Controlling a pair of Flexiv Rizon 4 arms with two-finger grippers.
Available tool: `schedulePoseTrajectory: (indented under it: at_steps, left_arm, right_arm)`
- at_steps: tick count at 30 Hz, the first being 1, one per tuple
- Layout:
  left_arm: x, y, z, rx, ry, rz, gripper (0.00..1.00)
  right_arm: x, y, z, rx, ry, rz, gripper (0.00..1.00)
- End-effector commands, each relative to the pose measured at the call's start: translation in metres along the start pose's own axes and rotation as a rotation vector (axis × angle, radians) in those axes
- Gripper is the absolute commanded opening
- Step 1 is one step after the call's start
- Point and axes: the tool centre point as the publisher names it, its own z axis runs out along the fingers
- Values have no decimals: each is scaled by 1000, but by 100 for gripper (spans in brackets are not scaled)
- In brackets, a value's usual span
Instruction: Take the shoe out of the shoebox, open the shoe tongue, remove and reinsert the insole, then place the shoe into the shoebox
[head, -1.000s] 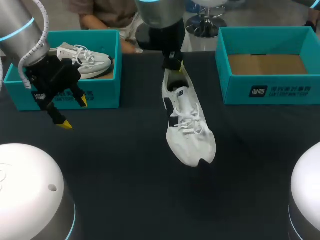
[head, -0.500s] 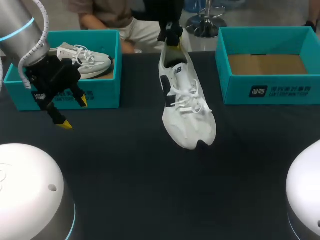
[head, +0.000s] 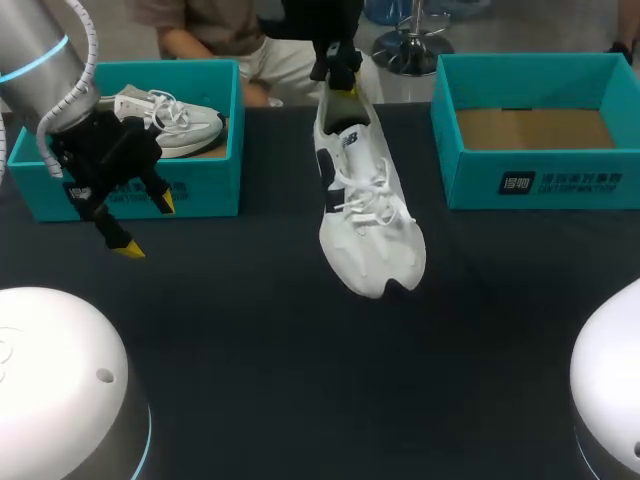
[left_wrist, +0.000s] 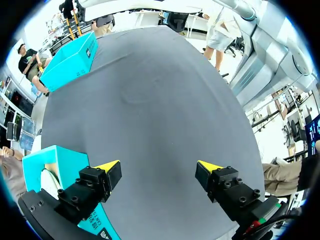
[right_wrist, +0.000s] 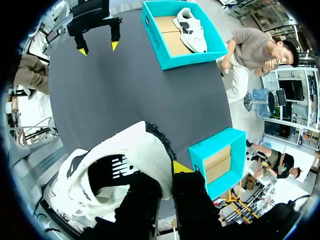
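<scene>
A white shoe (head: 365, 215) with dark side patches hangs heel-up over the middle of the black table, its toe pointing down toward me. My right gripper (head: 340, 78) is shut on its heel collar; the right wrist view shows the heel (right_wrist: 150, 155) pinched in that gripper (right_wrist: 165, 182). A second white shoe (head: 165, 115) lies in the teal shoebox (head: 130, 190) at the left. The teal shoebox (head: 540, 180) at the right holds no shoe. My left gripper (head: 146, 226) hangs open in front of the left box, nothing between its fingers (left_wrist: 107, 169).
The two white domes of my arms' bases (head: 60, 380) (head: 610, 390) fill the near corners. Bare black tabletop (head: 250, 300) lies between the boxes and under the left gripper (left_wrist: 159, 167). The left gripper (right_wrist: 97, 45) also shows far off from the right wrist.
My right gripper has lifted the shoe higher above the table, the toe following it. The left arm has not moved.
</scene>
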Motion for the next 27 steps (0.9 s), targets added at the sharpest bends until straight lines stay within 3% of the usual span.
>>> schedulePoseTrajectory:
  at_steps: [1, 15, 27]
  left_arm:
    - [0, 0, 0, -3, 1, 0, 100]
    - [0, 0, 0, -3, 1, 0, 100]
    - [0, 0, 0, -3, 1, 0, 100]
  right_arm:
    - [-1, 0, -2, 1, 2, 0, 0]
    - [-1, 0, -2, 1, 2, 0, 0]
    - [-111, -69, 21, -60, -35, 61, 0]
